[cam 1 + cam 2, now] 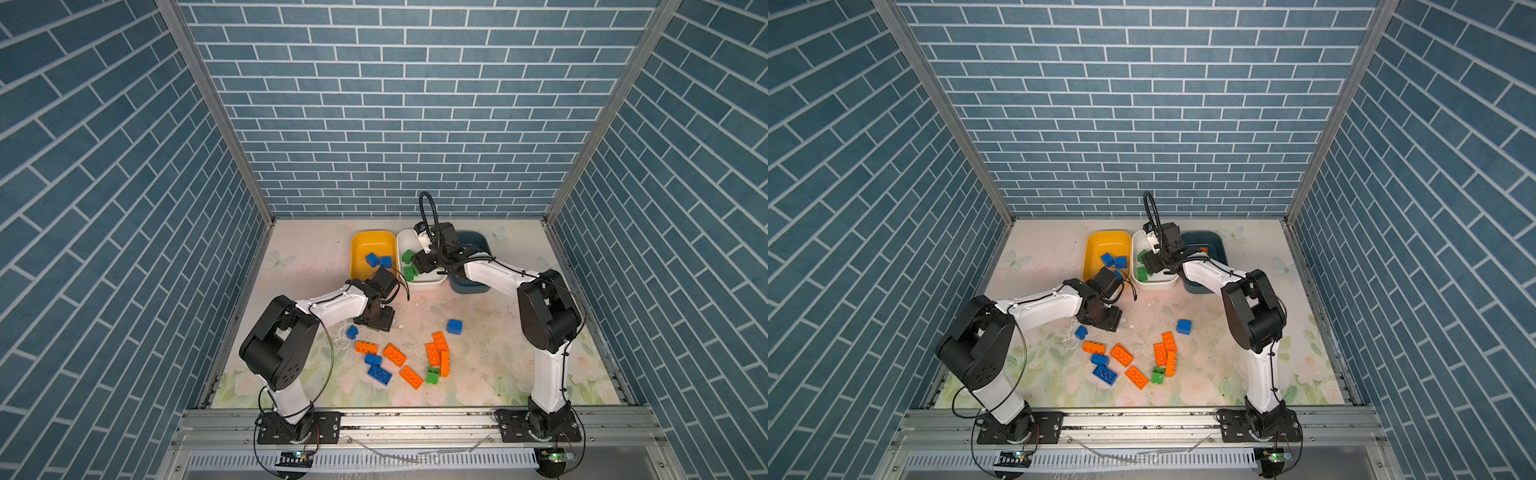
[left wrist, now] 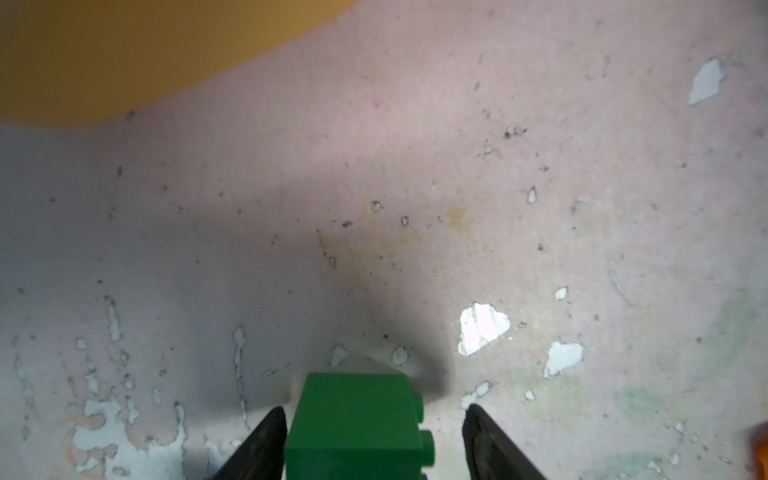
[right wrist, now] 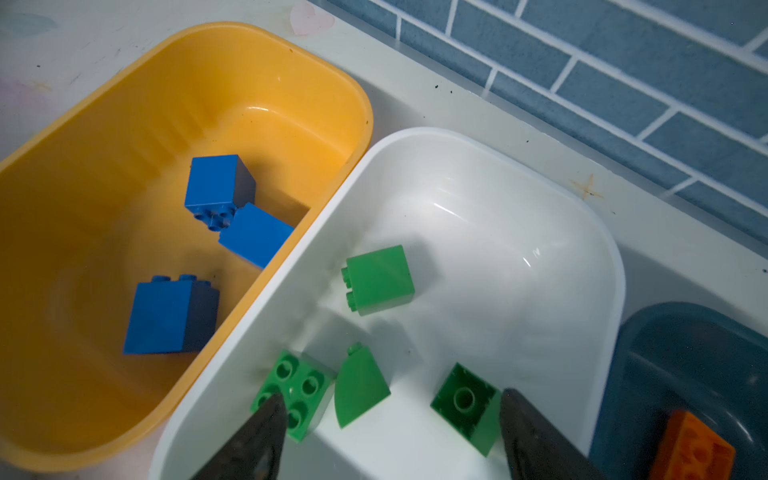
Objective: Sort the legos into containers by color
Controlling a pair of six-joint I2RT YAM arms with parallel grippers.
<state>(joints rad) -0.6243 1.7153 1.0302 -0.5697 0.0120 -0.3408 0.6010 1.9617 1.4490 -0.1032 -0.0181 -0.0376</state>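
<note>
Left wrist view shows what both top views hide: a green lego (image 2: pixel 357 428) on the surface (image 2: pixel 415 166) between the parted jaws of the left tool (image 2: pixel 376 409), one finger touching it. The right tool (image 3: pixel 392 395), jaws apart, hangs over the white container (image 3: pixel 478 216) holding four green legos (image 3: pixel 378 278). Loose orange legos (image 1: pixel 394 354) lie mid-surface.

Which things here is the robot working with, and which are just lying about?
Job: blue bricks, green bricks, orange bricks; yellow tub, white tub, teal tub.
Lying about: loose plastic strips at the front; peeled white patches.
</note>
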